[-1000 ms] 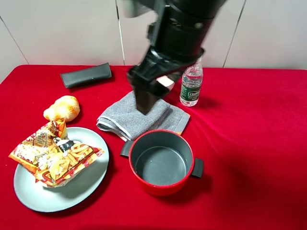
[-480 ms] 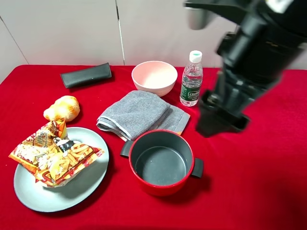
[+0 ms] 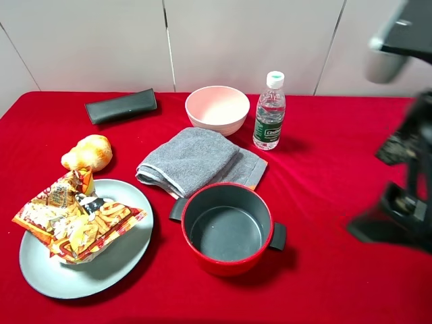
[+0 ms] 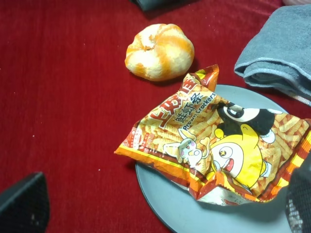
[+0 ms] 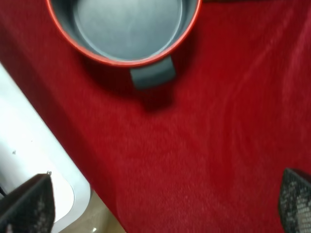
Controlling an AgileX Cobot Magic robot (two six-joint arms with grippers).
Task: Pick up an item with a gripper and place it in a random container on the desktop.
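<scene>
**Snack bag on plate, both jaws empty**

Crinkly orange-yellow snack bag lies on round grey-blue plate at left of red-clothed bench, beside orange-white shell. Right gripper blurred at right edge, jaws spread, empty. Left gripper jaws apparently spread too.

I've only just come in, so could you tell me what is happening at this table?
Nothing is being handled right now. The snack bag lies on the grey-blue plate, beside the conch shell. The right pincer is open and empty, out by the red cloth's right edge, away from the red pot.
</scene>
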